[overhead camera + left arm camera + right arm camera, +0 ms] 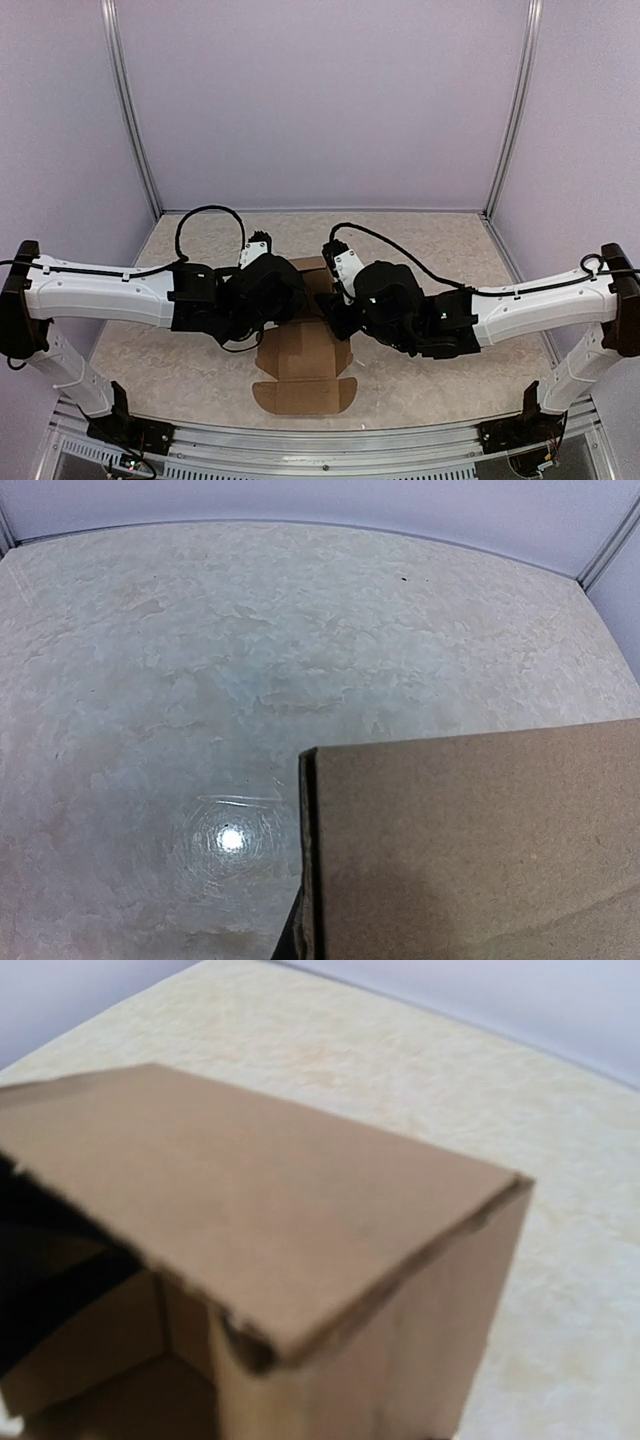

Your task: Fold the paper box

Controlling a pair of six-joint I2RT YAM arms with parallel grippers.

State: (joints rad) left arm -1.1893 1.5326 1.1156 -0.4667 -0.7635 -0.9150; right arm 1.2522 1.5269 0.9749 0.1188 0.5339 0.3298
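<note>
Even light, glare spot (232,838) on table (150,660) — right-wrist view apparently blurred

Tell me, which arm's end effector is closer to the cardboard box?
Left, narrowly. The left end effector is shut right against the left wall of the paper box; the right end effector sits by its right side, contact hidden.

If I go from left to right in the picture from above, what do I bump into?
left arm → paper box → right arm
</note>
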